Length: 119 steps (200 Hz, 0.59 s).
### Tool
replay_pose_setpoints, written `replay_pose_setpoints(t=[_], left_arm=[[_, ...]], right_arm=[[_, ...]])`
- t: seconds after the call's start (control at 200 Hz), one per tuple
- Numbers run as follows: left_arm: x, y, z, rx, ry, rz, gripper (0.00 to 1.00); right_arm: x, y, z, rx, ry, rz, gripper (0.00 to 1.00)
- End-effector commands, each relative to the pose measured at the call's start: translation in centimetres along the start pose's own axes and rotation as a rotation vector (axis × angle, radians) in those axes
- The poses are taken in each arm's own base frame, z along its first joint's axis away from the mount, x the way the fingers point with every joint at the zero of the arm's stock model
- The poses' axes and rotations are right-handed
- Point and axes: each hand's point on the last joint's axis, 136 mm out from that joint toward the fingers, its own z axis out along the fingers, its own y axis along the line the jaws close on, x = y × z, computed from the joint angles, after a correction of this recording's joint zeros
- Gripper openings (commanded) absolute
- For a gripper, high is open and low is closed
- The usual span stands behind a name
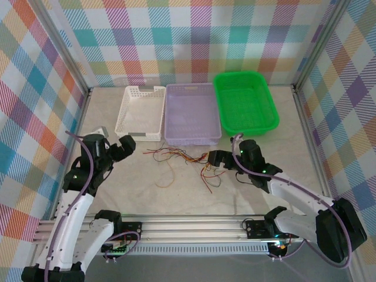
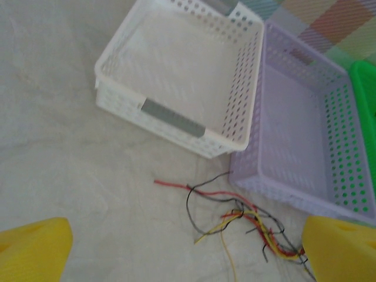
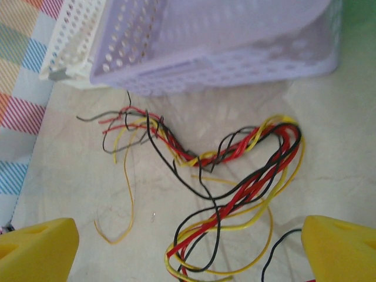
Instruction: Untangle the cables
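The cables [image 1: 182, 158] lie in a loose tangle of red, yellow and black strands on the table, just in front of the lavender basket. My left gripper [image 1: 124, 145] hovers open to the left of the tangle, apart from it. In the left wrist view its yellow fingers [image 2: 35, 249] frame the cables [image 2: 258, 226], whose red end trails left. My right gripper [image 1: 213, 158] stands open at the tangle's right end. Seen from the right wrist, the looped cables [image 3: 241, 176] lie on the table between its fingertips [image 3: 338, 249], and nothing is gripped.
Three baskets stand in a row at the back: a white basket [image 1: 139, 134], a lavender basket [image 1: 192, 139] and a green basket [image 1: 249, 127]. One thin yellow-orange strand [image 1: 167, 179] trails toward the near side. Checked walls enclose the table.
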Motion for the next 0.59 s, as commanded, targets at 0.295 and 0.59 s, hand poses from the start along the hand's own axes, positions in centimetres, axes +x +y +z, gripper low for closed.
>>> replay_pose_setpoints(t=[0.295, 0.59], left_arm=[[1.6, -0.3, 0.0, -0.011, 0.071, 0.026, 1.00], [2.0, -0.5, 0.0, -0.006, 0.086, 0.034, 0.99]], right_arm=[[2.3, 0.2, 2.4, 0.174, 0.133, 0.181, 0.93], [3.2, -1.1, 3.0, 0.256, 0.135, 0.285, 0.91]])
